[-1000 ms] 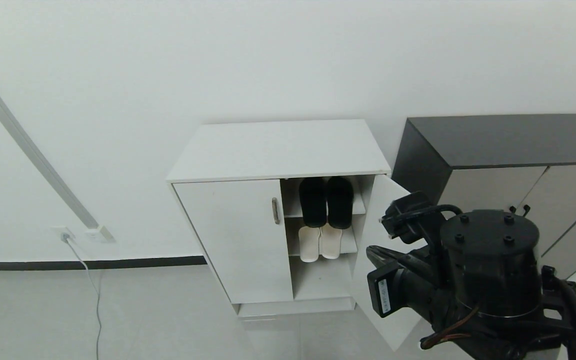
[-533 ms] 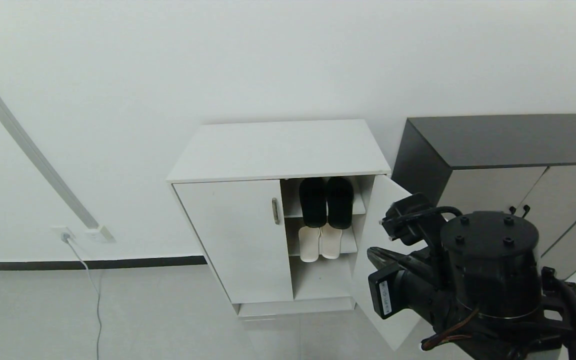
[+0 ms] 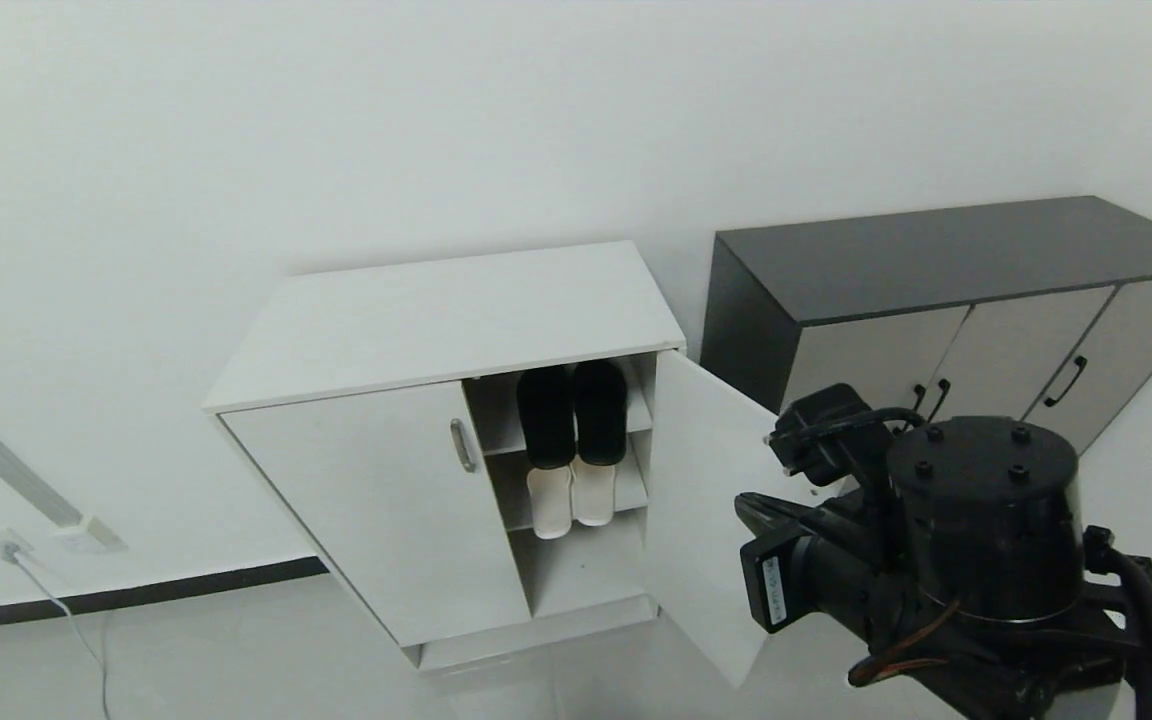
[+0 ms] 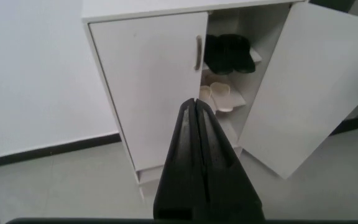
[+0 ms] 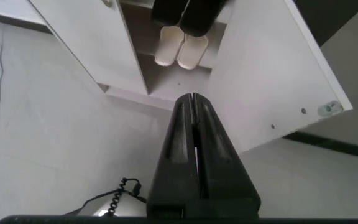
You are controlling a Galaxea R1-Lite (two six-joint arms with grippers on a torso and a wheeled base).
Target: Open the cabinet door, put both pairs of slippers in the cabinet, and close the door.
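The white cabinet (image 3: 436, 320) stands against the wall, its left door closed and its right door (image 3: 706, 500) swung open. Inside, the black slippers (image 3: 571, 410) lie on the upper shelf and the white slippers (image 3: 569, 495) on the shelf below. My left gripper (image 4: 196, 102) is shut and empty, well in front of the closed left door, with the black slippers (image 4: 229, 53) and white slippers (image 4: 219, 96) beyond it. My right gripper (image 5: 192, 96) is shut and empty, above the floor before the open door (image 5: 272, 81) and the white slippers (image 5: 180, 48).
A dark-topped sideboard (image 3: 936, 260) with grey doors stands just right of the cabinet, close behind the open door. A wall socket with a cable (image 3: 6, 548) is at the far left. A coiled cable (image 5: 120, 193) lies on the pale floor.
The whole head view has shifted, so the camera has turned to the right. The cabinet door stays open, and the slippers rest on their shelves as before.
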